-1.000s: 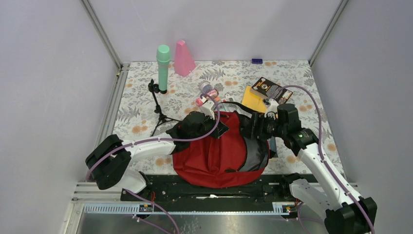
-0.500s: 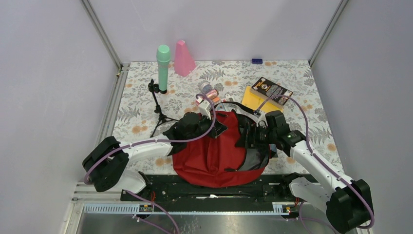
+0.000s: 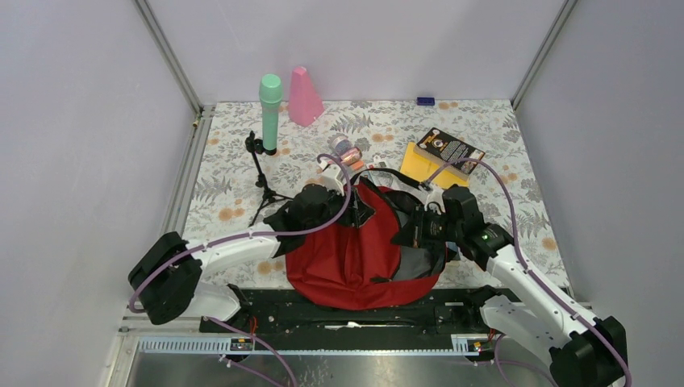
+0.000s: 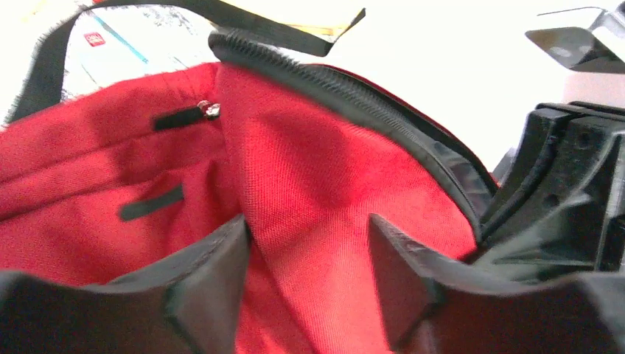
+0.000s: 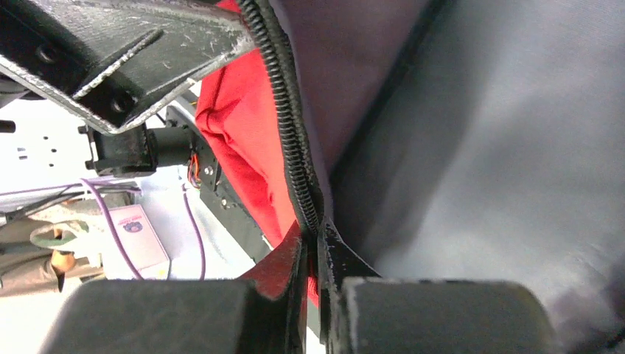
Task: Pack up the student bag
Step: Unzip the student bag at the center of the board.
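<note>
The student bag [image 3: 355,258], red with black straps and zipper, lies at the table's near middle with its mouth gaping on the right, grey lining showing. My left gripper [image 3: 356,211] rests on the bag's upper part. In the left wrist view it [image 4: 306,221] stands open, a loose fold of the red bag [image 4: 309,169] running between its fingers. My right gripper [image 3: 408,234] sits at the edge of the bag's mouth. The right wrist view shows it [image 5: 318,237] shut on the bag's zipper edge [image 5: 291,147], red fabric pinched between the jaws.
Behind the bag lie a yellow book [image 3: 422,164], a dark book [image 3: 452,147] and a small bottle [image 3: 344,148]. A green microphone on a black tripod [image 3: 269,113] and a pink cone-shaped thing [image 3: 304,95] stand at the back left. A small blue thing [image 3: 425,101] lies by the back wall.
My left gripper has opened and let go of the red fabric. My right gripper has moved left to the bag's mouth and shut on the zipper edge.
</note>
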Controlling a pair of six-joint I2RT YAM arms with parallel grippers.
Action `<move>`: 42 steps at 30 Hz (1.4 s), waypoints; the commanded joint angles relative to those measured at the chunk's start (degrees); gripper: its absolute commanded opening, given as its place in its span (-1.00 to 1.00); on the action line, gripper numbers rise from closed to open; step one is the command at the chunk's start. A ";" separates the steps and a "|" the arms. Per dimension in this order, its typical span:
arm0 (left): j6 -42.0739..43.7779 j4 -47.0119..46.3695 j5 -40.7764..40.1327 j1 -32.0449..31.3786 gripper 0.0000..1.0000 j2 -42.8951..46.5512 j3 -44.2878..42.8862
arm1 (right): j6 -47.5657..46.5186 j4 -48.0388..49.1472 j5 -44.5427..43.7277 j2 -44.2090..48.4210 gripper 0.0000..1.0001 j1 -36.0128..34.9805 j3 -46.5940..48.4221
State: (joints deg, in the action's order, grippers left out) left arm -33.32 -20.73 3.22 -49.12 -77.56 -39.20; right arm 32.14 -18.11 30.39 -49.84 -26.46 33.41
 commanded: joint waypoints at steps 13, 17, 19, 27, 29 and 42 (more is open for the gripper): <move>-15.45 7.74 -5.53 0.27 0.98 10.05 -3.43 | -2.74 7.66 -6.66 -2.97 -1.00 -14.17 6.31; -17.03 10.66 -6.08 0.26 0.98 7.76 -4.49 | -3.41 8.23 -9.06 -4.61 -1.00 -17.35 7.49; -16.97 12.16 -5.89 0.26 0.98 7.03 -5.35 | -3.62 8.55 -10.01 -5.20 -1.00 -18.50 7.72; -16.20 14.13 -1.55 0.18 0.38 4.16 -6.51 | -5.14 7.04 -14.43 -8.11 -1.00 -21.43 9.61; -15.93 14.33 -1.13 0.28 -0.26 4.86 -5.70 | -5.16 5.04 -17.19 -8.23 -0.85 -21.44 10.49; -1.64 29.34 -9.68 3.02 -1.00 12.68 -5.97 | -6.61 -28.34 -52.64 -8.00 0.81 -15.48 23.86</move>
State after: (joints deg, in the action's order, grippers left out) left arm -41.30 4.60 -1.76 -47.64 -68.42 -43.07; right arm 25.56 -33.23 -8.97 -57.91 -46.68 53.98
